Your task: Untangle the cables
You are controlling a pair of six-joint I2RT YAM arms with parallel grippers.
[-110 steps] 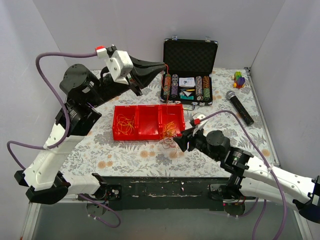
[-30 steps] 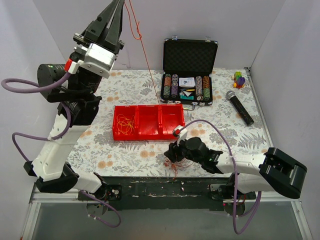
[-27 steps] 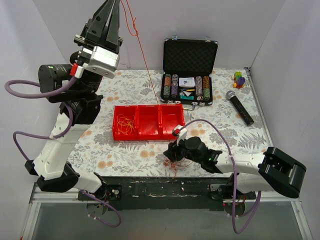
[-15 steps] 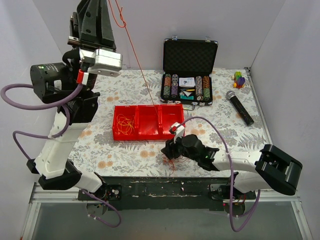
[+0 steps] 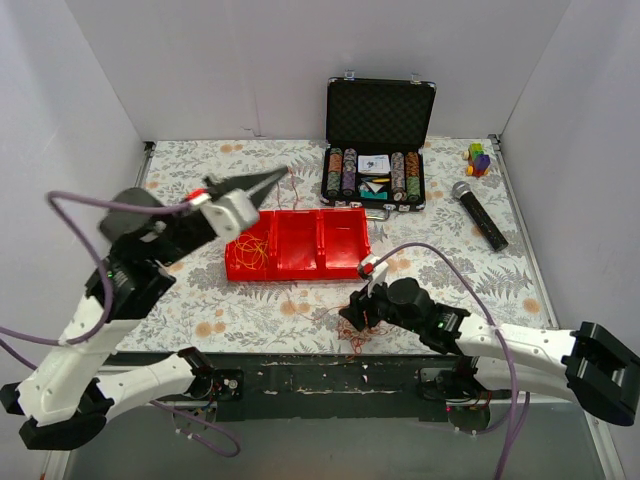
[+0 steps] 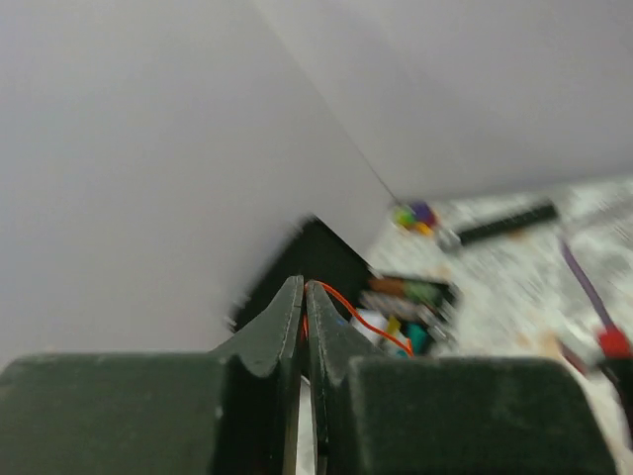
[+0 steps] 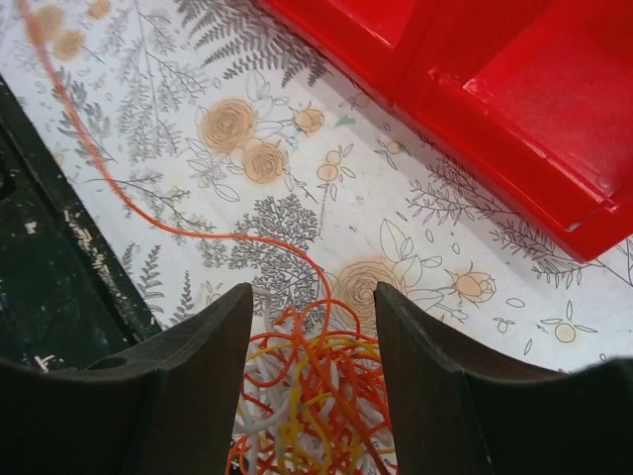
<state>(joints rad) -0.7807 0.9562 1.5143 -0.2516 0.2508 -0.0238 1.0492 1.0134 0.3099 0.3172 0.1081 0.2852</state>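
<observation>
Cables (image 7: pixel 307 416): one clump of orange and yellow strands was seen on the near part of the table (image 5: pixel 250 310), in front of the red tray (image 5: pixel 300 272). It was sat between the fingers of the right gripper (image 7: pixel 312 297). The right jaws were set fairly wide and still opening, with the clump loose between them. One loose orange line was trailed from the clump across the cloth toward the black front strip (image 5: pixel 320 370).

One orange strand (image 6: pixel 358 319) was pinched in the left gripper (image 6: pixel 304 287), jaws fully closed on it. That gripper was held above the tray's far left corner, well apart from the clump.

Two arms and two grippers were counted.

Containers, two:
- The red tray was divided into three compartments. A few loose yellow and orange strands were seen in the left one.
- The black case (image 5: pixel 380 110) was stood open behind the tray, lid upright. Four rows of chips were counted in it, with cards between them.

One microphone (image 5: pixel 478 215) was laid right of the case. One small cluster of coloured blocks (image 5: pixel 479 158) was placed at the far right corner.

The table was covered with a floral cloth and enclosed by plain pale walls (image 5: pixel 200 70) at the left, back and right.
</observation>
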